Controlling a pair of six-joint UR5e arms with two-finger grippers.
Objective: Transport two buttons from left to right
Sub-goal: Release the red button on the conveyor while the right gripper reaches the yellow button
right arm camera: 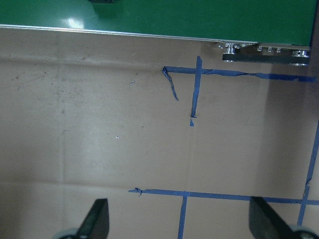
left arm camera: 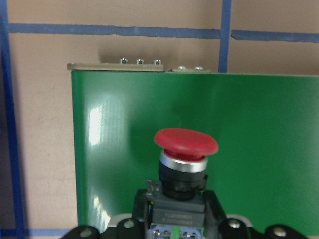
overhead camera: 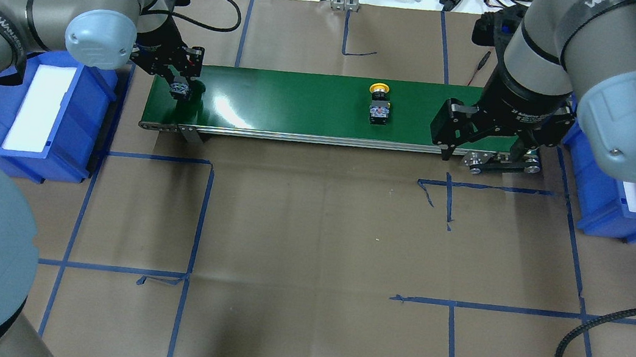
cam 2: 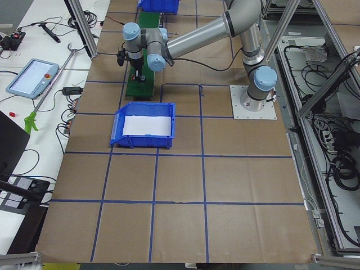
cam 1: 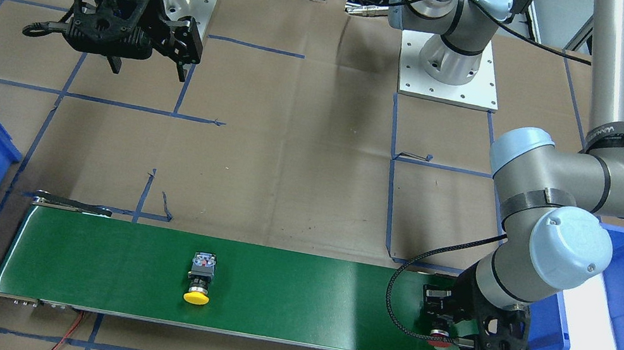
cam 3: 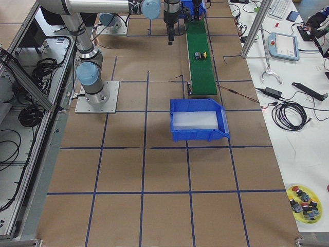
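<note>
The red button (left arm camera: 185, 143) sits between the fingers of my left gripper (overhead camera: 181, 82), which is shut on its black body at the left end of the green belt (overhead camera: 291, 98). The front view shows the same red button (cam 1: 438, 340) low over the belt under that gripper (cam 1: 443, 323). The yellow button (overhead camera: 378, 103) lies on its side near the middle of the belt, also visible as the yellow button (cam 1: 199, 280). My right gripper (overhead camera: 485, 148) hangs open and empty beside the belt's right end, above the brown paper; its fingers (right arm camera: 97, 219) stand wide apart.
A blue bin (overhead camera: 26, 109) with a white liner stands left of the belt, and another blue bin (overhead camera: 628, 201) stands to its right. Blue tape lines cross the brown paper table (overhead camera: 317, 233). A black cable (overhead camera: 592, 337) loops at the front right.
</note>
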